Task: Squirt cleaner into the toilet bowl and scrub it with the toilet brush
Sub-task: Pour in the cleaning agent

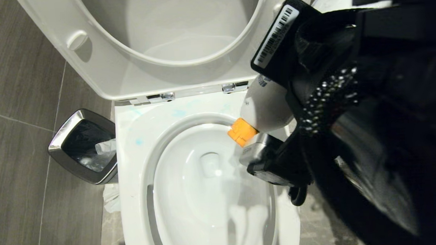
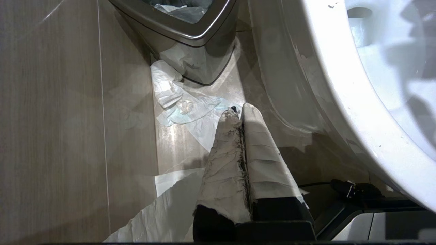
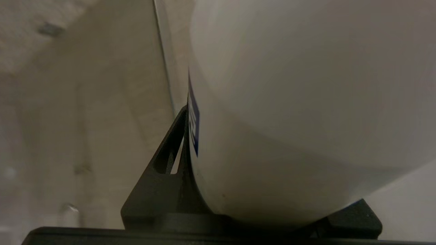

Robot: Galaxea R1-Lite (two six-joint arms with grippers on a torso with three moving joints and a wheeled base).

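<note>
1. The floor is grey wood-look tile, with crumpled white tissue lying on it beside the toilet base.
2. The toilet bowl fills the middle of my head view, seat and lid raised behind it; faint teal specks mark its rim.
3. A steel-rimmed waste bin stands on the floor just to the bowl's left.
4. My right pincer holds the cleaner by its white body, tilted so the orange cap points down over the bowl's right edge. In the wrist view the bottle wall sits tight against one black finger.
5. I judge the bottle light, smooth and soft-walled: it could slip if it is wet, and it should yield to a squeeze. Mid-body is where to hold it.
6. My left pincer hangs low beside the toilet base, its wrapped fingers pressed together on nothing.
7. I cannot see the toilet brush.
</note>
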